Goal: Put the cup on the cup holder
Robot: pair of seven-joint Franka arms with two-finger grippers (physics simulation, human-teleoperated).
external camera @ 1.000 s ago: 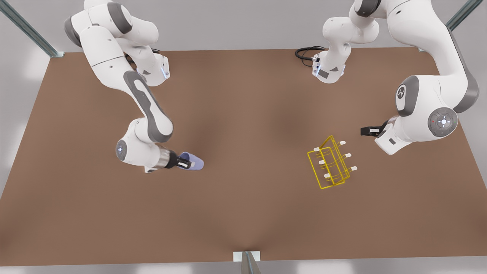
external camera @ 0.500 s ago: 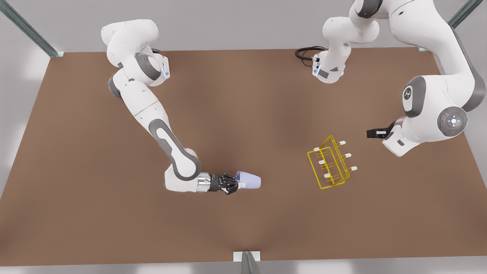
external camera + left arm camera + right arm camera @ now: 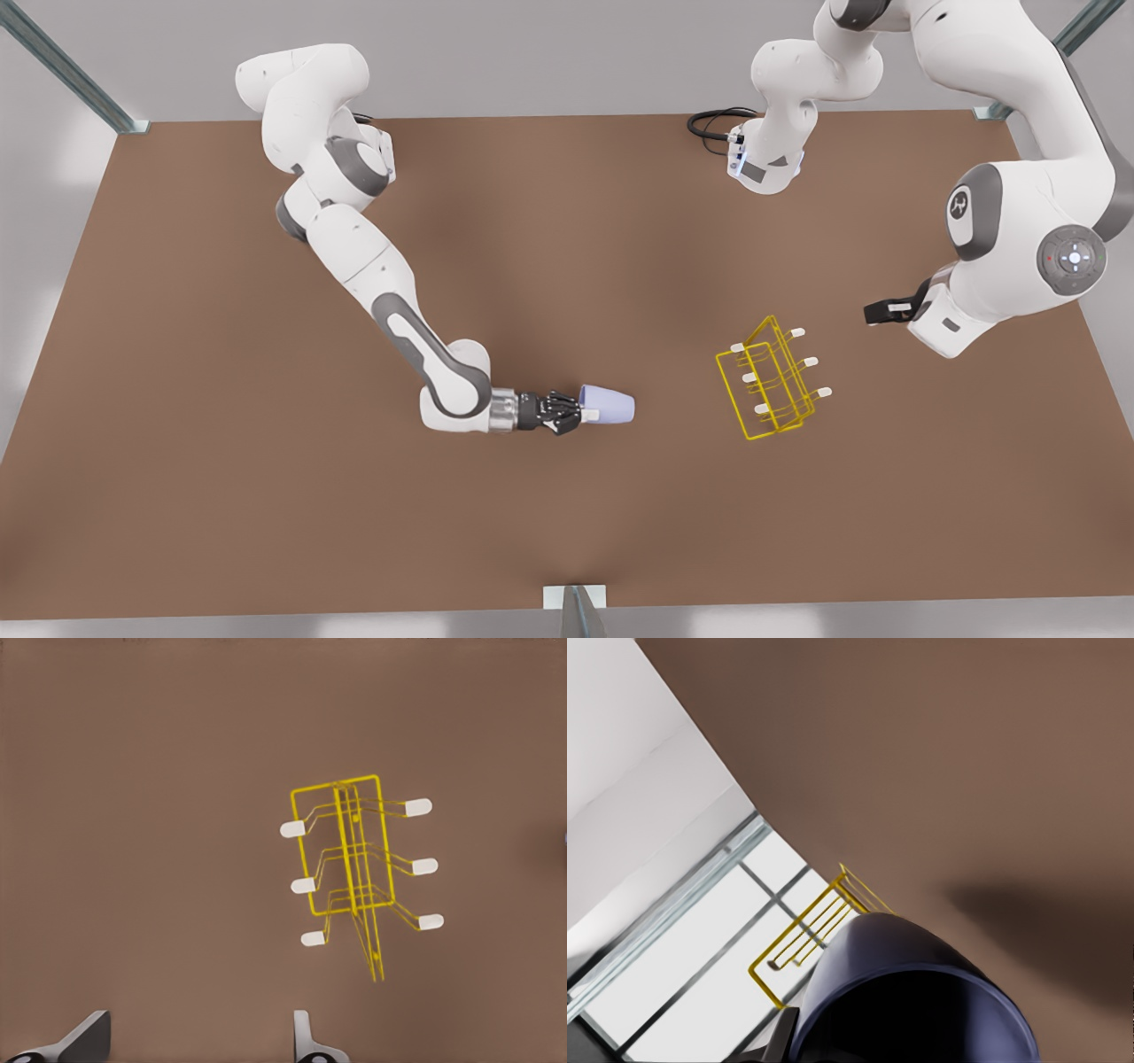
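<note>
The lavender-blue cup (image 3: 611, 408) lies sideways in the air, rim toward the arm, with my right gripper (image 3: 580, 413) shut on it just right of the front view's centre. In the right wrist view the cup (image 3: 912, 992) looms close, its dark mouth facing the camera. The yellow wire cup holder (image 3: 771, 381) with white-tipped pegs stands on the table, a short way to the front view's right of the cup. My left gripper (image 3: 877, 311) waits open beside and above the holder. The left wrist view looks down on the cup holder (image 3: 350, 859), beyond its own spread fingertips (image 3: 89, 1036).
The brown table (image 3: 567, 514) spreads wide around both arms. A black cable (image 3: 713, 124) coils by the arm base at the back. Metal frame posts stand at the back corners, and a small bracket (image 3: 574, 598) sits at the front edge.
My right gripper has carried the cup toward the front view's right, closing much of the distance to the cup holder. The left arm has drifted slightly away to the right.
</note>
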